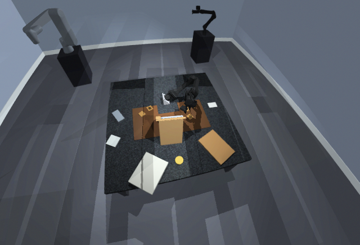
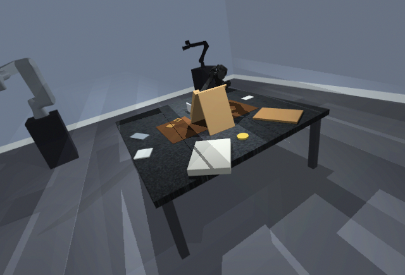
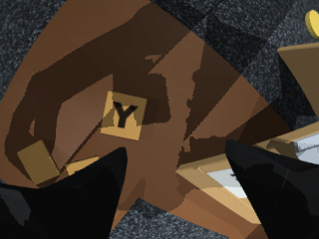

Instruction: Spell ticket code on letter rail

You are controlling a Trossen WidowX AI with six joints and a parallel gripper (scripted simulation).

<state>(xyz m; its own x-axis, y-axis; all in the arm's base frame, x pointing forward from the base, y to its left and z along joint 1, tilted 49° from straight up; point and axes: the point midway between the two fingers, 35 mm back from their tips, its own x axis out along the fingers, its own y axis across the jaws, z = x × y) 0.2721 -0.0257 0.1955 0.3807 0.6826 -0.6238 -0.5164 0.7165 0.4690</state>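
Observation:
My gripper [image 3: 177,150] is open and empty over the right part of the brown mat. The Y tile [image 3: 124,116] [image 1: 190,116] lies face up ahead of the fingertips. Two more tiles lie by the left finger: one [image 3: 38,163] tilted in view, the other [image 3: 84,163] partly hidden by the finger; their letters do not show. The wooden board [image 1: 170,132] [image 2: 217,110] [image 3: 214,187] leans as an easel, its corner near the right finger. Its pale rail [image 1: 171,117] shows edge-on; its tiles and the ticket's code cannot be read. Two tiles [image 1: 149,108] [image 1: 142,113] lie left of the board.
The brown mat [image 1: 138,130] [image 2: 174,137] lies under the board. A white box [image 1: 151,169] [image 2: 212,157], a yellow disc [image 1: 179,160] [image 2: 242,136] and a wooden slab [image 1: 216,146] [image 2: 278,115] lie near the counter's edge. Pale cards [image 1: 118,115] [image 1: 113,141] [image 1: 212,104] lie toward the sides.

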